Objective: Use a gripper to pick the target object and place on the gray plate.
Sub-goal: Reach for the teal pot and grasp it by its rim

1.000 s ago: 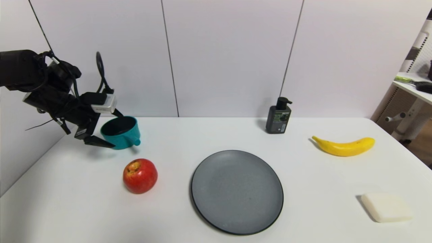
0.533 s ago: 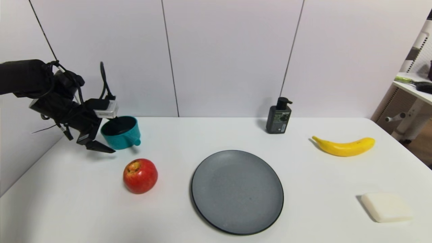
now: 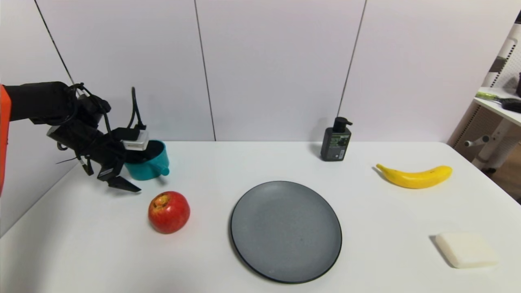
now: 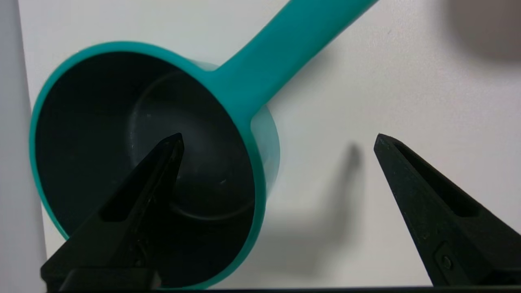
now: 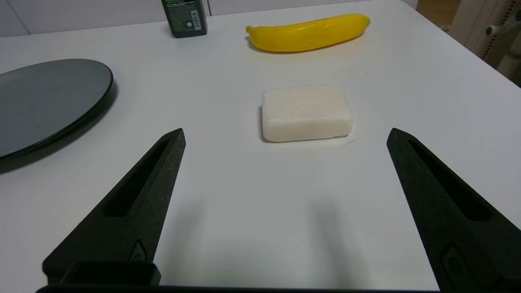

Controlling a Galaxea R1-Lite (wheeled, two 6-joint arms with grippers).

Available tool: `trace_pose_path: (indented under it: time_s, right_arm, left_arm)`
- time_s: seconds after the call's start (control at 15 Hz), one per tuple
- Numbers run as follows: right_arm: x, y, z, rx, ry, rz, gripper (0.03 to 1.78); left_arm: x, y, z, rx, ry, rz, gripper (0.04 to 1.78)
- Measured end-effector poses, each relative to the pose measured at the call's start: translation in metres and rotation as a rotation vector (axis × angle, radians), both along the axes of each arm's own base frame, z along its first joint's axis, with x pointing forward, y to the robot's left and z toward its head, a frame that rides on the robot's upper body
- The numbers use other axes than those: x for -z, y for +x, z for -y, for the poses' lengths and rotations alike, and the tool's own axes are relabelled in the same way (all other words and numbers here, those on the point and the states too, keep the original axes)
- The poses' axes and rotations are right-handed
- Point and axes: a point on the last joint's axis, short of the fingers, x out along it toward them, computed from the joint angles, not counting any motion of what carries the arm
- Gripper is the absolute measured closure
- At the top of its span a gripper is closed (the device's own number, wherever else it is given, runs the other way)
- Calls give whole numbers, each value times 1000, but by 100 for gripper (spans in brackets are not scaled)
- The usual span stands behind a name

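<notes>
Our left gripper (image 4: 279,138) hangs spread wide over the small teal saucepan with the dark inside (image 3: 151,162), one finger (image 4: 152,175) inside the bowl, the other outside its wall. That saucepan sits on the white table (image 3: 228,162), well left of the large speckled gray plate (image 3: 286,231), behind the red apple (image 3: 169,212). Our right gripper (image 5: 285,136) idles open right of the plate, facing the white soap bar (image 5: 306,112).
</notes>
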Motion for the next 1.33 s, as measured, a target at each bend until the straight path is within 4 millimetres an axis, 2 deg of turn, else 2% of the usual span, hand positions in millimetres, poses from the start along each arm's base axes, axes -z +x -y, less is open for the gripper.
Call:
trace_pose_path:
  time_s: [0.8,1.0,1.27,1.33]
  right_arm:
    - [0,0,0,0,0,0,10]
    - [0,0,0,0,0,0,10]
    - [0,0,0,0,0,0,10]
    - [0,0,0,0,0,0,10]
  left_arm:
    - [5,2,-6,-59,9,-28,14]
    - [6,3,-6,-62,6,-32,66]
    - [6,3,-6,-62,4,-32,110]
    - [6,3,-6,-62,3,-32,158]
